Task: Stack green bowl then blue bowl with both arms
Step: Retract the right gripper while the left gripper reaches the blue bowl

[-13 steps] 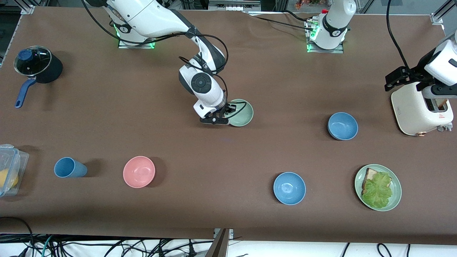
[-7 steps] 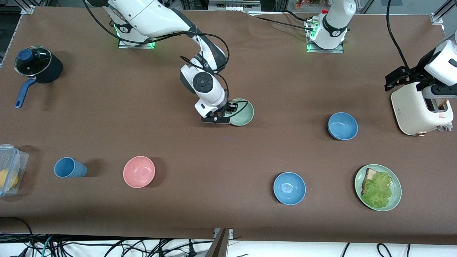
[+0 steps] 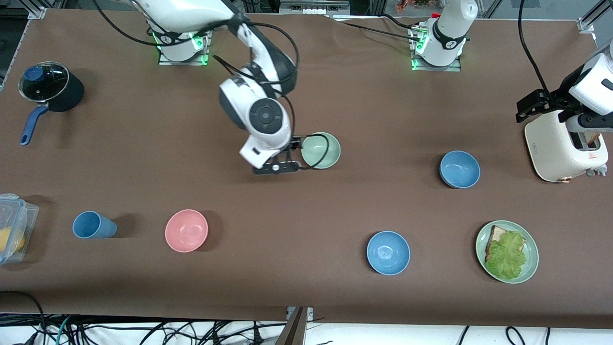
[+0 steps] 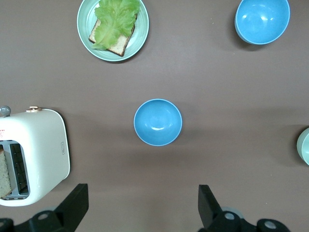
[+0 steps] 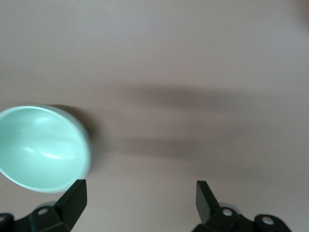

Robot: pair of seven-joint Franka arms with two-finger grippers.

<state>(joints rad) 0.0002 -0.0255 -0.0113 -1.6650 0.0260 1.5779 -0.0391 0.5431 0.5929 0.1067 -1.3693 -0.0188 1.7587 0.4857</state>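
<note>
Two arms share one brown desk [image 3: 143, 158]. Largest of the objects is the white toaster [image 3: 565, 146] with bread in its slot, under the waiting left end effector [image 4: 140, 203], whose fingers are spread wide. Next, a green plate [image 3: 530, 266] carrying bread and lettuce, and a lidded pot [image 3: 50, 86]. The right end effector [image 3: 287, 160] hovers beside the green bowl [image 3: 322, 150], fingers apart, gripping nothing — the bowl sits empty on the desk. That placement looks done; the next move calls for the left arm to fetch the blue bowl [image 3: 459, 168], also empty, and nest it inside the green one.
</note>
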